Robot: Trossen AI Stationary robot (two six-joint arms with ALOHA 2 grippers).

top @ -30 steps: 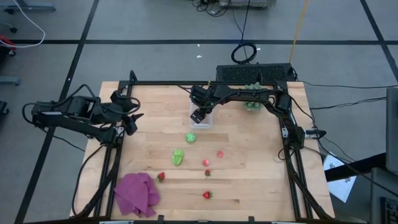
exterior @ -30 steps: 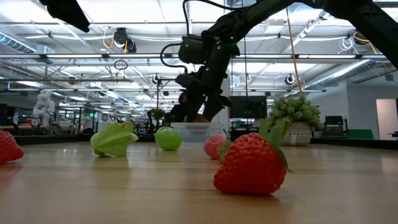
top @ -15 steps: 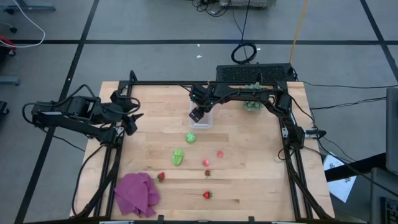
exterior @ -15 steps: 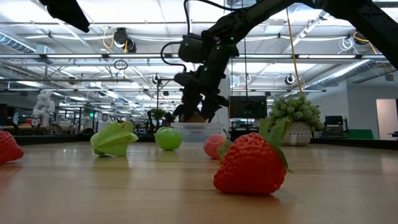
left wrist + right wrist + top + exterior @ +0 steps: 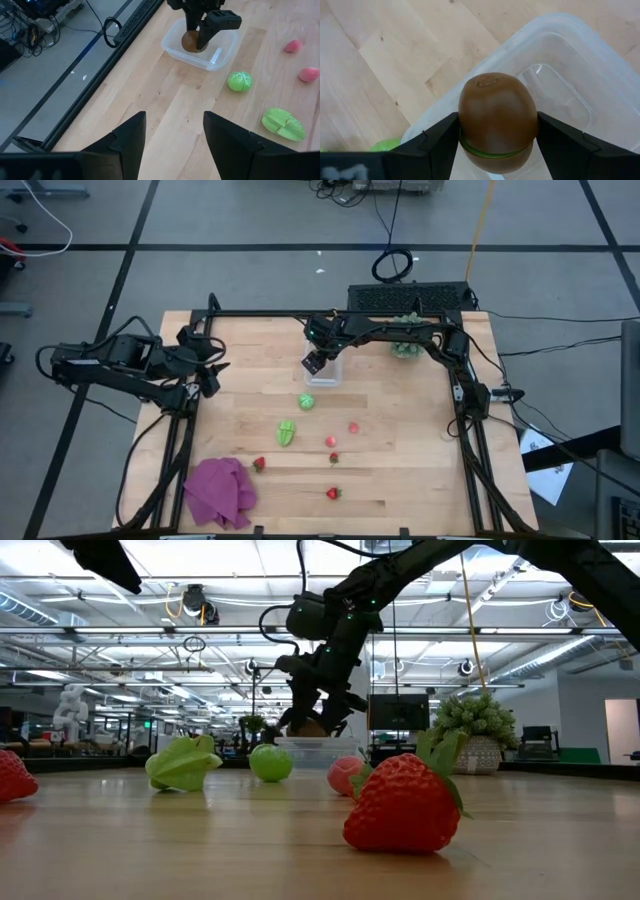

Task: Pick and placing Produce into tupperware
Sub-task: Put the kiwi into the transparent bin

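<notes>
My right gripper [image 5: 315,363] hangs over the clear tupperware [image 5: 327,372] at the table's far middle, shut on the brown kiwi [image 5: 497,120]. On the wood nearer the front lie a round light green piece [image 5: 307,401], a ridged green piece [image 5: 287,432], two pink pieces [image 5: 354,427] and several small strawberries [image 5: 333,493]. At the table's left edge my left gripper [image 5: 175,120] waits, raised and open, with nothing between its fingers. My right gripper pinches the kiwi by its two opposite sides [image 5: 465,132] between the two fingers [image 5: 440,137]. The fingers slant down from above. The kiwi's free end [image 5: 487,80] points away from the gripper. It is held just above the tupperware's rim [image 5: 320,741].
A spiky pale-green plant [image 5: 406,346] stands at the far right, close to the right arm. A purple cloth [image 5: 220,492] lies crumpled at the near left corner. A black frame runs along the table's far and side edges.
My right gripper has tipped and rolled a little over the tupperware, and its fingers with the kiwi have swung slightly toward the table's left. The kiwi stays held above the container.
</notes>
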